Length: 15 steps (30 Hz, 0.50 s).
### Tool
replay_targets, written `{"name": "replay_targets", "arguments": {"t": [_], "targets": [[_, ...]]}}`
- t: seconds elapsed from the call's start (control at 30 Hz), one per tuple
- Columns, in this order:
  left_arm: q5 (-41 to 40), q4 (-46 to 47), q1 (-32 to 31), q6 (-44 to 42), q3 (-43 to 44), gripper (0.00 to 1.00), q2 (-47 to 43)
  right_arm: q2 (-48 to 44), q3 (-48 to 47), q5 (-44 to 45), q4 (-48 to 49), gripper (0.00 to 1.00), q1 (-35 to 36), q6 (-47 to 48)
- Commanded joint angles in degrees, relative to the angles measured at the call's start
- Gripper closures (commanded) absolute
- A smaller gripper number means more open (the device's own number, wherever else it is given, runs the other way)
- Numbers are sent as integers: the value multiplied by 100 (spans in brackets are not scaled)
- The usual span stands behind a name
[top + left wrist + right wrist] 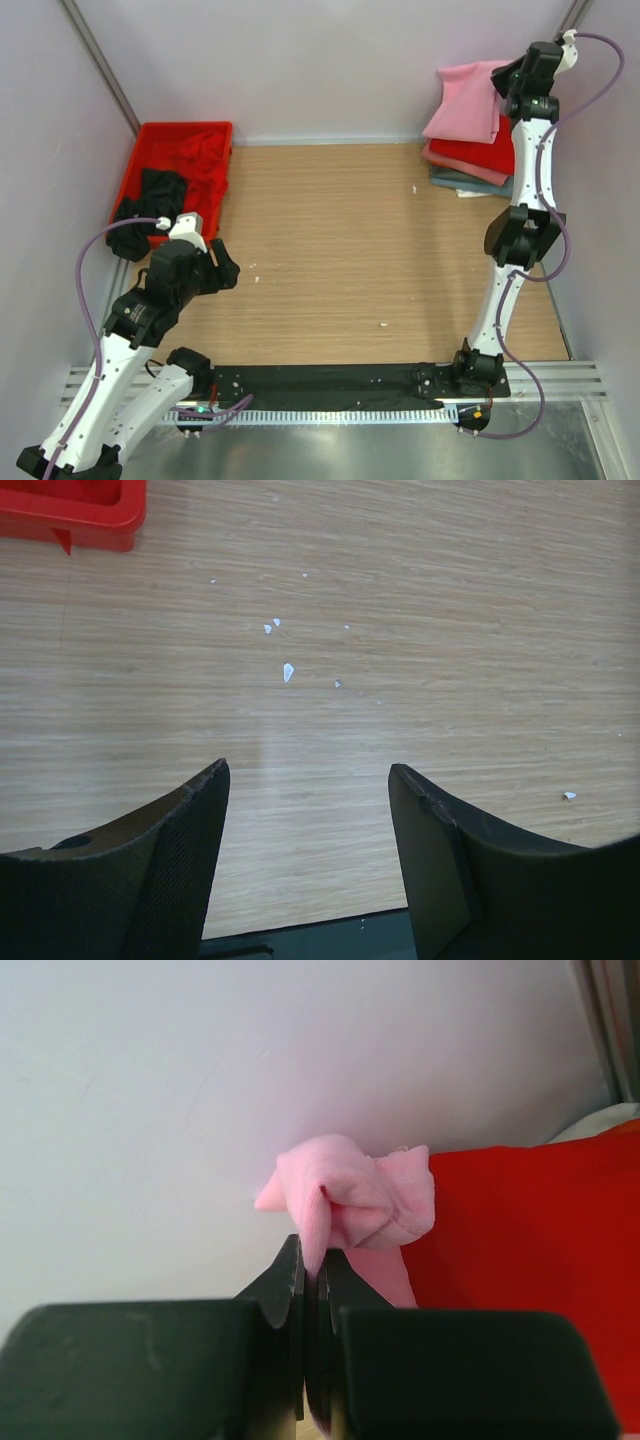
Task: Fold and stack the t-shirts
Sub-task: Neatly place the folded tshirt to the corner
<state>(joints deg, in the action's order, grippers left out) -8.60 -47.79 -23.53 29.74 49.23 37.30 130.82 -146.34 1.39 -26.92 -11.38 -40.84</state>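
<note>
Near the table's (340,240) left edge, the left gripper (308,770) hangs with its jaws wide apart, holding nothing. A red plastic tray (180,127) in the far-left corner holds crumpled t-shirts (165,190). At the far-right corner the right gripper (312,1260) is clamped on the light pink t-shirt (350,1195) above a folded red t-shirt (487,155).

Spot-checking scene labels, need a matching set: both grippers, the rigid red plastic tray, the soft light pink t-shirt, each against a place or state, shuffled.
Column one
1. left two-finger gripper
2. right two-finger gripper
3. rigid red plastic tray
4. soft light pink t-shirt

Column two
A. lying flat at far left
B. pinched, hanging at far right
C. open, holding nothing
D. shut on pink cloth

Pairs: 1-C, 2-D, 3-A, 4-B
</note>
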Motion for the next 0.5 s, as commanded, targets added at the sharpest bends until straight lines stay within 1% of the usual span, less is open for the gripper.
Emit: {"name": "replay_targets", "arguments": {"t": [0.0, 0.3, 0.4, 0.47], "targets": [[-107, 174, 24, 23, 43, 34, -12, -558, 149, 248, 283, 99, -171, 138], [-115, 174, 24, 23, 43, 34, 6, -611, 676, 20, 362, 99, -549, 59], [-107, 174, 24, 23, 43, 34, -3, -567, 958, -323, 608, 99, -725, -29], [-107, 165, 15, 23, 43, 34, -21, -348, 924, -472, 653, 99, -839, -116]]}}
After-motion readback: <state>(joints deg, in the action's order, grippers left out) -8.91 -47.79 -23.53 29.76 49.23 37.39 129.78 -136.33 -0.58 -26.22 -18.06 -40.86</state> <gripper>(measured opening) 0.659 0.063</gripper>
